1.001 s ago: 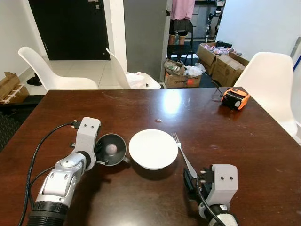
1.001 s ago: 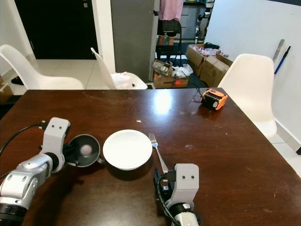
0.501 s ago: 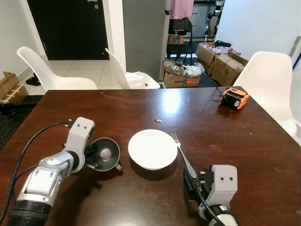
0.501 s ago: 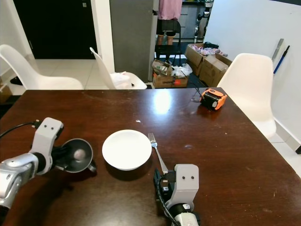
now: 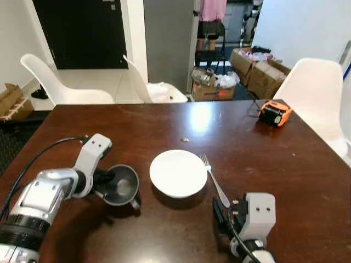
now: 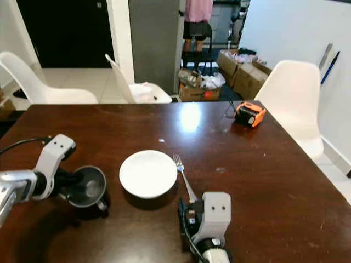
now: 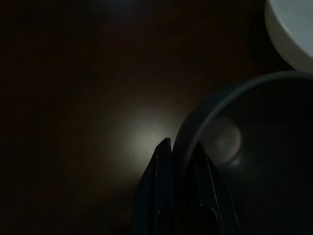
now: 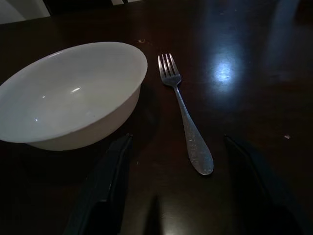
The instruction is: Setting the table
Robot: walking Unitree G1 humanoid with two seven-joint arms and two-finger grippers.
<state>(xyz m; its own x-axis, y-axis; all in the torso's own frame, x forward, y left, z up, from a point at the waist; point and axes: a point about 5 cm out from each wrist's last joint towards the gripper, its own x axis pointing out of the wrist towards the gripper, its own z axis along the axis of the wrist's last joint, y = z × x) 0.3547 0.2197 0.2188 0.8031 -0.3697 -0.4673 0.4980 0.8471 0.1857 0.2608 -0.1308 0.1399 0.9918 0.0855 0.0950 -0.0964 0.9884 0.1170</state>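
The left gripper (image 7: 178, 161) pinches the rim of a dark cup (image 5: 118, 185) left of the white bowl (image 5: 177, 173); the right gripper (image 8: 181, 186), fingers spread, sits near the fork (image 8: 186, 117).

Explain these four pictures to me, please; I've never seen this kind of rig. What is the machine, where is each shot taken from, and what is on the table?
This is a humanoid robot with two silver arms, each ending in a two-fingered tool. The two wide pictures come from its head, looking down at a dark wooden table. The two dark close-ups come from cameras on its wrists.

On the table lie a white bowl, a fork just to its right, and an orange device near the far right corner. The left tool is shut on the rim of a dark cup, left of the bowl. The right tool hangs open just short of the fork's handle. White chairs stand around, and a person stands in the doorway beyond.
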